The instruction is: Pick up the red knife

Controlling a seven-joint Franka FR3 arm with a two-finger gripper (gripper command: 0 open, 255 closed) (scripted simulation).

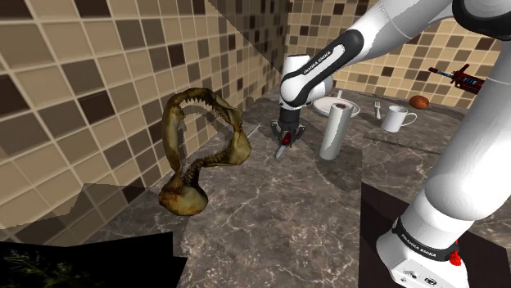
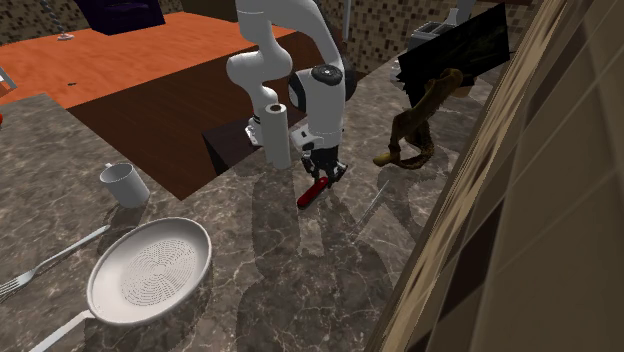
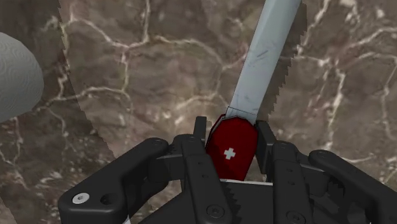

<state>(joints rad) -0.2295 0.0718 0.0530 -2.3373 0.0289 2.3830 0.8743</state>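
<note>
Clasping the red knife (image 3: 230, 153) by its handle between the fingers (image 3: 200, 130) of the gripper (image 3: 232, 137), clenched against both red sides. Pointing the pale blade away from the hand, over the marble table (image 3: 127, 95), with toothed shadows falling on either side.

Hanging in the shoulder view under the gripper (image 1: 284, 140), the red knife (image 1: 282, 150) tilted and seemingly just clear of the table (image 1: 287, 213); no telling for certain whether the tip is touching.

Leaving open marble all round: a toothed jawbone (image 1: 201, 151) standing well apart toward the shoulder view's left, a paper roll (image 1: 335, 131) upright near on the right, a mug (image 1: 399, 119) beyond that. Closing in behind, a tiled wall (image 1: 82, 82); dropping off at the lower left into a black area (image 1: 147, 262); meeting the dark stand (image 1: 373, 221) at the lower right.

Showing, in the second exterior view, bare table (image 2: 260, 270) between the gripper (image 2: 322, 180) and a perforated pan (image 2: 150, 270), a fork (image 2: 20, 283) lying beside it.

Reading "FRANKA EMIKA" on the arm (image 1: 315, 64) and again near its base. Bearing a small white cross (image 3: 228, 153) on the handle.
</note>
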